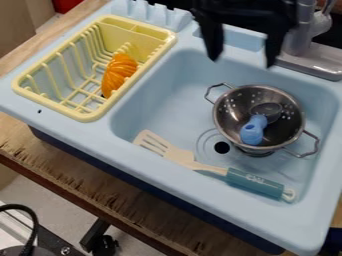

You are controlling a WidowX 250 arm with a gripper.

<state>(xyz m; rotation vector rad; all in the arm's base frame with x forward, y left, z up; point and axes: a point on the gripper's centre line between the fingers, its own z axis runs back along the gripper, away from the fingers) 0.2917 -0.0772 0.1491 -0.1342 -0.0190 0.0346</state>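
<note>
- While you have the black gripper (242, 61) hanging over the far side of the light-blue sink (163, 117), its two fingers stand apart, open, with nothing between them.
- Nearest to it, on the faucet side of the basin, you see the two-handled metal colander (231, 107); a visible gap separates it from the fingertips. It sits mouth up on its foot, which probably steadies its rounded bowl, and both loop handles stick out over the basin floor.
- Inside the colander, note the spoon-like utensil (254, 129) with a blue handle and a dark, rounded head. The curved wall likely cradles it and limits rolling; you cannot tell exactly where it bears on the metal.
- Along the near side of the basin, find the slotted spatula (212, 168). Its pale blade points toward the rack side and its teal handle toward the opposite near corner. Lying lengthwise, it is probably supported by the floor along much of its length.
- Between the spatula and the colander, just beside both, lies the round drain hole (222, 147).
- Outside the basin, you have the yellow wire-style dish rack (148, 46) on the sink's raised side ledge. Its slatted walls enclose the ribbed orange toy food (119, 74), which leans toward the basin-side wall, presumably held from rolling out.
- Behind the colander, the gray faucet (300, 27) rises from the sink's far corner.
</note>
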